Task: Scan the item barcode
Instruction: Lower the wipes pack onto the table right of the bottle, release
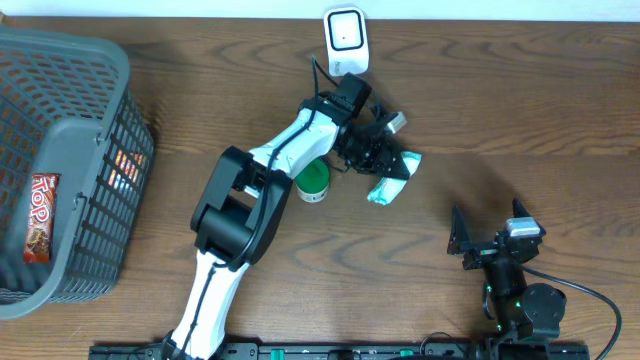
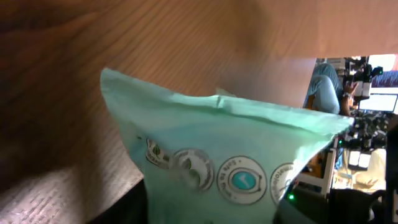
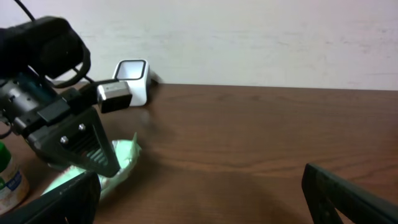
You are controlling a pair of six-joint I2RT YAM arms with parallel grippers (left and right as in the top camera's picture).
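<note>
Left pincer (image 1: 380, 158): reached far across the tabletop (image 1: 520, 110), its fingers down at the mint-green pouch (image 1: 393, 180). They hold the pouch between them, though I cannot tell whether their grip is steady or changing.
Pouch: this is the item to scan. It is held up off the tabletop under and just beside the left pincer, one end angled away from the arm. In the left wrist view it fills the lower frame with a row of round printed emblems facing the camera, and no barcode shows there.
Likely reason for the hold: taking the pouch by one end would leave its broad printed face free to be turned toward the reader.
Bottle (image 1: 313, 182): green-capped and upright, tucked beside the left arm on the same side as the pouch and not touching it.
Scanner (image 1: 345, 30): white and upright at the far edge, near the left pincer and just beyond it. Its window looks to face back toward the arms, so an item would be presented from this side.
Right pincer (image 1: 488, 230): spread wide with nothing in it, raised well above bare wood well apart from the pouch. It seems placed clear of the left arm's work.
Basket (image 1: 125, 180): at the far left, with a snack bar (image 1: 38, 217) inside, well apart from everything else.
Step in hand: by my reading the scan is not yet done. The pouch needs turning so that its code meets the window.
</note>
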